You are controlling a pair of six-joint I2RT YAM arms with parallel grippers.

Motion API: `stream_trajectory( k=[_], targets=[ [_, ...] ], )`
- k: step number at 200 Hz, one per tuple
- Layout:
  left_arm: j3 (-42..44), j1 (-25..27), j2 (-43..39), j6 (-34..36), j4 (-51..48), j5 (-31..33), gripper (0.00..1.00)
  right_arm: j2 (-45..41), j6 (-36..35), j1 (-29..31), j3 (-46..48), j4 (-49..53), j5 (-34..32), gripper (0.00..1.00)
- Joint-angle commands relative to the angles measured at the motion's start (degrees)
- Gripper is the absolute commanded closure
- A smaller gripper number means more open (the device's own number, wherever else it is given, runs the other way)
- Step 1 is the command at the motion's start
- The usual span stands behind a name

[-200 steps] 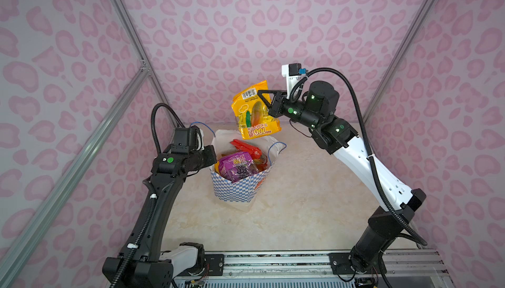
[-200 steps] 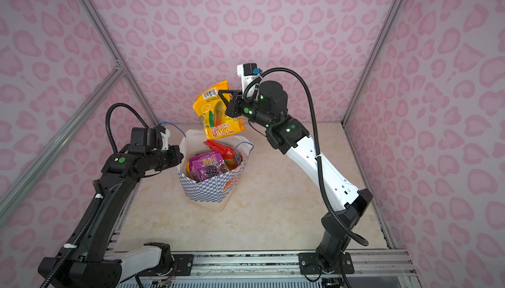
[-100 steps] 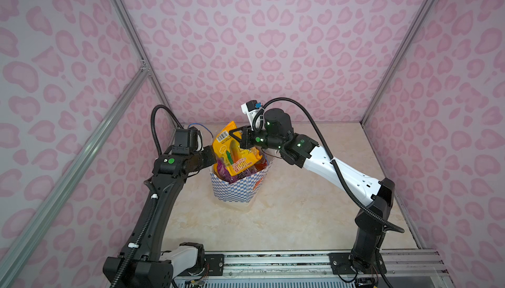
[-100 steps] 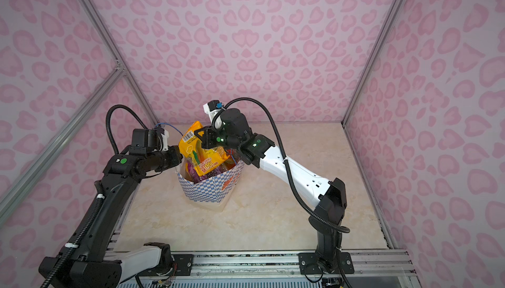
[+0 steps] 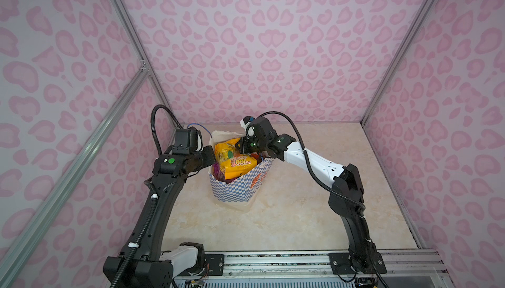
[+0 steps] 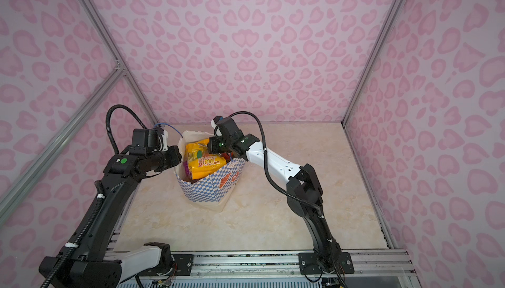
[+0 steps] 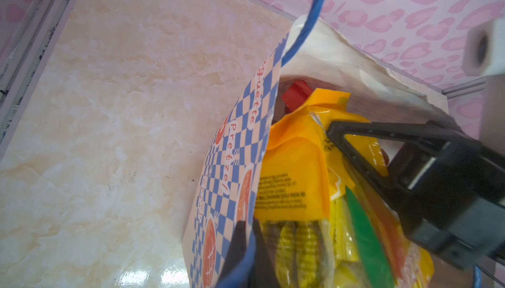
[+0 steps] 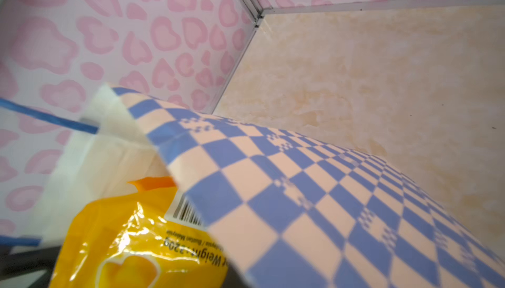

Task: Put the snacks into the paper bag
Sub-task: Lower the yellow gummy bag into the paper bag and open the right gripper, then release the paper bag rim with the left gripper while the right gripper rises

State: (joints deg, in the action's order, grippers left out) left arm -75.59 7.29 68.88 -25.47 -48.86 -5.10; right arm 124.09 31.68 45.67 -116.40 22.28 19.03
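The big yellow crinkly plastic gummy packet (image 5: 235, 160) stands half inside the mouth of the cream paper bag with blue-and-white checks (image 5: 240, 191), beside a red packet (image 7: 296, 96). The right gripper (image 7: 333, 134) has its fingers closed on the packet's upper seam, while the left gripper (image 7: 250, 241) pinches the bag's rim tight. The packet looks light, soft and slippery, so its flat sealed edge seems the surest hold, and the thin paper wall would buckle easily. The bag sits on a smooth beige marble-look tabletop (image 5: 273, 218) boxed in by pink heart-print walls (image 5: 273, 40).
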Motion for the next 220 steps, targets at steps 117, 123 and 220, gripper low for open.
stream_trajectory(
  k=[117,123,220],
  targets=[
    [-1.1,-0.1,1.2,0.6,2.6,2.1,0.95,-11.5,-9.1,1.4,-13.5,14.2,-8.5,0.21],
    [-1.1,-0.1,1.2,0.7,2.7,2.0,0.95,-13.2,-9.3,1.3,-12.2,14.8,-11.0,0.17],
    [-1.1,-5.8,-0.7,-0.3,3.2,-3.1,0.4,-36.5,-1.0,6.0,19.3,6.0,-23.8,0.01]
  ],
)
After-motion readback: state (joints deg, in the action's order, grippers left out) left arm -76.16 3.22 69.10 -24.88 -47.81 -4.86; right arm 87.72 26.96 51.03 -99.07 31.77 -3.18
